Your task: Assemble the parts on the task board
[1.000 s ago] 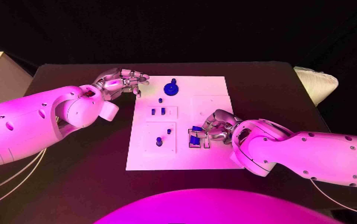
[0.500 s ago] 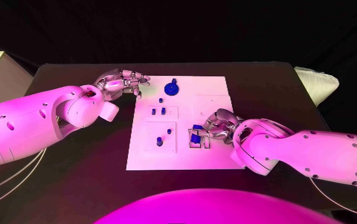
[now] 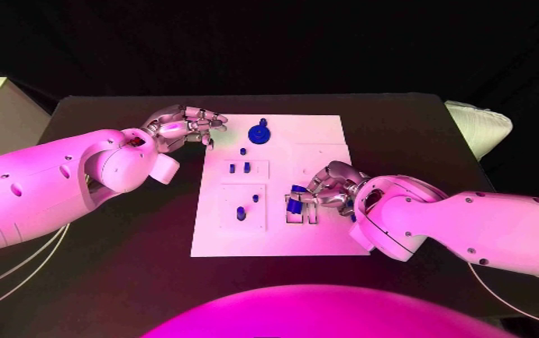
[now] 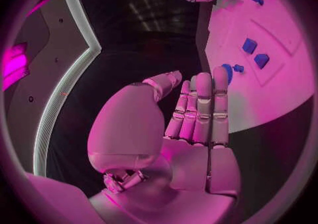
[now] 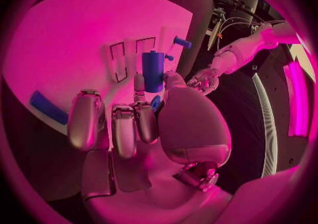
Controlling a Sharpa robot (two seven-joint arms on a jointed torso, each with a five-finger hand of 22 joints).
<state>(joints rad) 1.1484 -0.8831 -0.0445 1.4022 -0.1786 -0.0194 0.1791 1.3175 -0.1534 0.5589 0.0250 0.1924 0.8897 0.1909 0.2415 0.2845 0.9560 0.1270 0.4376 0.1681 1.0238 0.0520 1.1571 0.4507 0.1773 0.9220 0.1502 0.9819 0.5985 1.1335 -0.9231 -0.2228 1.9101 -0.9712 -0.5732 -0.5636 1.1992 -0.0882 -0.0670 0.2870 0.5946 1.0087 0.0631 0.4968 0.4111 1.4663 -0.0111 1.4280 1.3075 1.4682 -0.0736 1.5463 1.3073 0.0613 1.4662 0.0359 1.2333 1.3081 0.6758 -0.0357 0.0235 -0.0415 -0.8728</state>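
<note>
Two hands at work: the right hand (image 3: 325,184) pinches a blue block (image 5: 152,70) on its side over the slotted recesses near the middle of the task board (image 3: 320,132). The left hand (image 3: 185,126) hovers by the board's far left corner, fingers curled, grasping nothing. Step looks like seating the block; next move likely calls for lining it up with a slot and pressing down.

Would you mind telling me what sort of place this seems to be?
Probably a robotics lab test bench: a black table with a white task board of small blue parts, against a dark backdrop under coloured light.
</note>
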